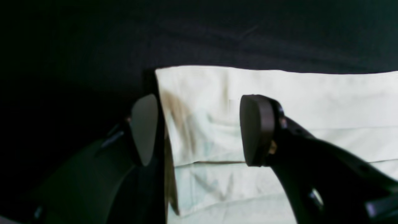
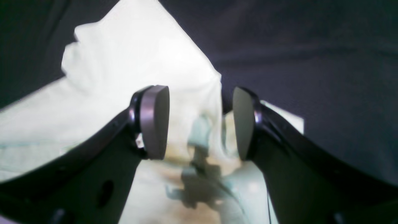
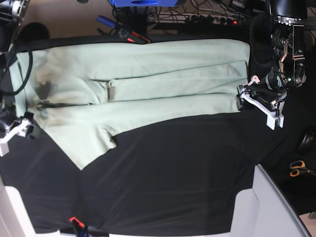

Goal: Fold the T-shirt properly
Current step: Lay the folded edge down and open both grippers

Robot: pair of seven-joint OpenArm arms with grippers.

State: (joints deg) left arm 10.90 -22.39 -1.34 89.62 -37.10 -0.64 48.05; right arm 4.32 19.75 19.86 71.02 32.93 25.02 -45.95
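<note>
The pale mint-green T-shirt (image 3: 148, 79) lies partly folded in a long strip across the far part of the black tablecloth (image 3: 173, 177). One sleeve (image 3: 91, 145) sticks out toward the near side. My left gripper (image 3: 241, 101) is open at the shirt's right-hand edge. In the left wrist view it (image 1: 200, 130) straddles a corner of the shirt (image 1: 279, 99), with one finger (image 1: 144, 130) over black cloth and the other (image 1: 256, 130) over fabric. My right gripper (image 3: 27, 131) is open at the shirt's left end. In the right wrist view it (image 2: 199, 123) hovers low over bunched shirt fabric (image 2: 140, 56).
Orange-handled scissors (image 3: 296, 168) lie off the cloth at the right. A blue object (image 3: 143, 2), a red-and-black tool (image 3: 133, 36) and cables sit along the far edge. A white table corner (image 3: 276, 207) shows at the near right, and an orange clip (image 3: 74, 220) at the near edge.
</note>
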